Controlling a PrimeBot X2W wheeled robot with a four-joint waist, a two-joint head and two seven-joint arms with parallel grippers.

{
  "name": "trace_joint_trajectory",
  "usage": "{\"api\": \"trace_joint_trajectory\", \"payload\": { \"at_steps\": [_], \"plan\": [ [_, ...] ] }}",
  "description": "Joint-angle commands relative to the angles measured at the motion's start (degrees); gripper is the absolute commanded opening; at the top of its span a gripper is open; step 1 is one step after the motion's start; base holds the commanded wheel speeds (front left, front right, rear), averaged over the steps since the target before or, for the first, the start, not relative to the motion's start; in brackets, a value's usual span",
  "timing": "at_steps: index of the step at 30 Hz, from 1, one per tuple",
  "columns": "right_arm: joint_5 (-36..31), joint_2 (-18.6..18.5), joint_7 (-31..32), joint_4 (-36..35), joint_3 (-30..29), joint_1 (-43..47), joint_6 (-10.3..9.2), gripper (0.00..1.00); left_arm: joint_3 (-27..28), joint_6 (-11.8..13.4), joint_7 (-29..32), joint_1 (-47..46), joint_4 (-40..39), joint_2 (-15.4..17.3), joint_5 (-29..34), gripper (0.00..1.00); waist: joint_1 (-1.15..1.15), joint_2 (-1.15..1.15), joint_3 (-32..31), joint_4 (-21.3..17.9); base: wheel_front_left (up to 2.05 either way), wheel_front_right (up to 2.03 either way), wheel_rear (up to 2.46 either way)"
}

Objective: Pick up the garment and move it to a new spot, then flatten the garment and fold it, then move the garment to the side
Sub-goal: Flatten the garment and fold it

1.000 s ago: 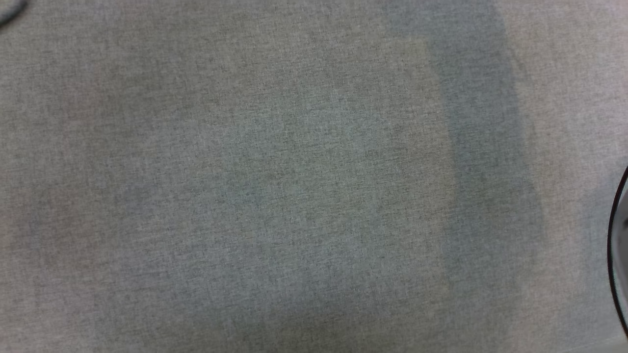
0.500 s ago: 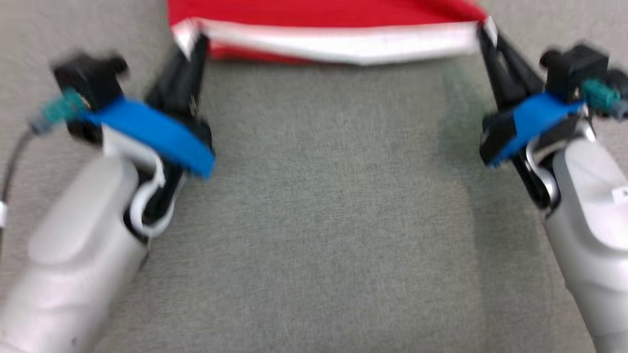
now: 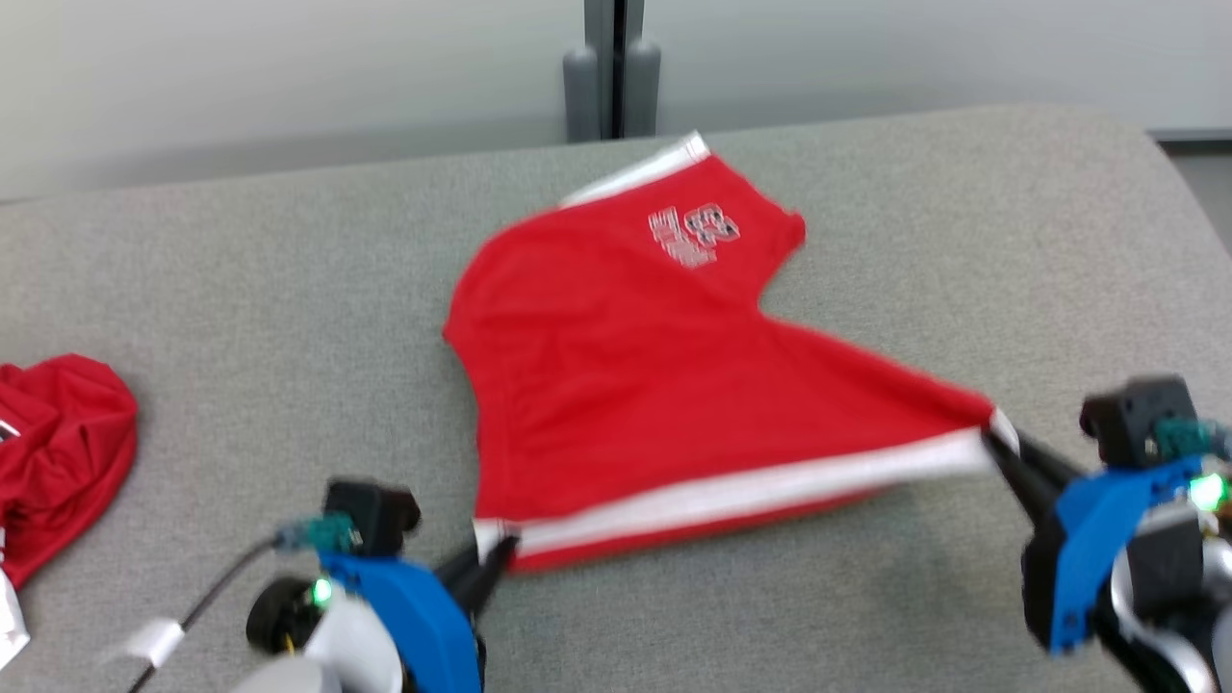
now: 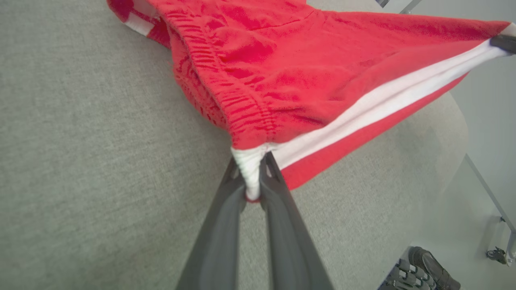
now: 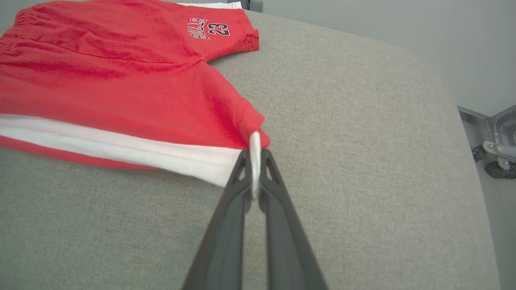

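**A:** Where are the red shorts (image 3: 654, 385)?

**B:** On the grey table (image 3: 241, 289), about midway across it. The near side is pulled taut between the two grippers, and the far part lies on the cloth.

**A:** Which way do they run?

**B:** The long axis goes left to right across the robot's front, along the white stripe (image 3: 731, 496) of the side seam. The waistband (image 4: 225, 96) is toward the robot's left and the leg hems are toward its right. The farther leg points away, toward the table's back edge.

**A:** And the pincers?

**B:** The left gripper (image 3: 496, 558) is clenched on the white corner at the waistband. The left wrist view has that cloth bunched between its two fingers. The right gripper (image 3: 996, 443) is pinched on the stripe's hem corner, which is a thin white fold between the fingers in the right wrist view.

**A:** Does one camera give anything the others lose?

**B:** The right wrist view reads the print (image 5: 209, 29) on the farther leg as BULLS 23, while the head view has it blurred. The left wrist view shows the gathered elastic and, past the table's edge, a pair of shoes (image 4: 423, 270) on the floor. The head view has a second red garment (image 3: 58, 443) crumpled at the table's left, well apart from the shorts, and a grey post (image 3: 613, 67) behind the table.
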Motion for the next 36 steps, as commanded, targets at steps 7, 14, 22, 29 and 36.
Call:
{"api": "trace_joint_trajectory", "payload": {
  "at_steps": [7, 14, 22, 29, 36],
  "plan": [
    [-0.3, 3.4, 18.5, -16.5, -4.3, 16.5, -0.04, 0.00, -6.4, 6.7, 10.5, 9.5, -16.0, 7.7, -1.1, 0.00, 0.02, 0.02, -3.7, 0.0, 0.00, 0.00, 0.00],
    [-0.2, 1.2, 26.9, -22.8, -5.0, 15.4, -0.04, 0.00, -6.1, 6.5, 16.7, 8.6, -23.3, 9.5, -6.1, 0.00, 0.02, 0.02, -3.2, 1.4, 0.00, 0.00, 0.00],
    [3.3, -7.3, 30.2, -17.3, 1.7, -2.4, -0.04, 0.00, 0.3, 3.1, 24.7, -1.1, -20.5, 7.5, -17.1, 0.00, 0.02, 0.02, 2.4, 2.5, 0.00, 0.00, 0.00],
    [6.6, -10.5, 27.1, -7.5, 10.2, -21.0, -0.04, 0.00, 8.3, 9.5, 34.1, -10.9, -21.8, 5.6, -30.2, 0.00, 0.02, 0.02, 8.7, 3.9, 0.00, 0.00, 0.00],
    [6.9, -9.4, 19.3, 3.0, 15.8, -35.5, -0.04, 0.00, 15.4, 15.4, 33.9, -18.8, -20.8, 0.4, -36.5, 0.00, 0.02, 0.02, 13.1, 5.5, 0.00, 0.00, 0.00]
  ]
}}
